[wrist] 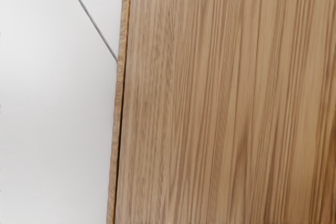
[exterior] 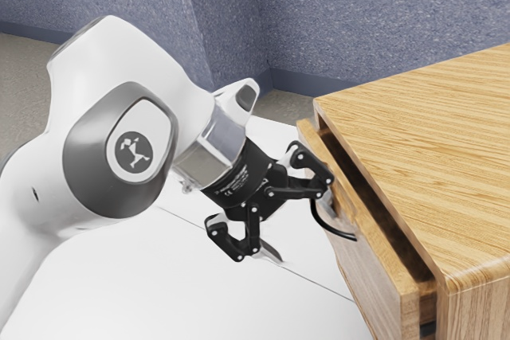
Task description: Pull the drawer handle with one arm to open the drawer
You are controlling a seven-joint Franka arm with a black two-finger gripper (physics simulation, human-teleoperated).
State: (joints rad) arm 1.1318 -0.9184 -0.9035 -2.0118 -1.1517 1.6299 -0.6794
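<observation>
The drawer [exterior: 362, 264] is sitting in the wooden cabinet [exterior: 430, 133] at the exterior view's right, its front standing slightly out. The gripper [exterior: 283, 216] is hooking one finger behind the handle at that front, jaws spread wide and pinching nothing. The black handle [exterior: 339, 226] is looking thin, stiff and smooth, so grasp it across its middle. Expect the drawer to be sliding with moderate resistance. The white table [exterior: 199, 292] at the left is giving open room for a straight pull. Avoid the cabinet's overhanging top edge.

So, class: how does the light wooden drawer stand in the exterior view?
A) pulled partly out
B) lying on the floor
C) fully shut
A: the light wooden drawer juts out from the wooden cabinet, a dark gap showing behind its front.
</observation>
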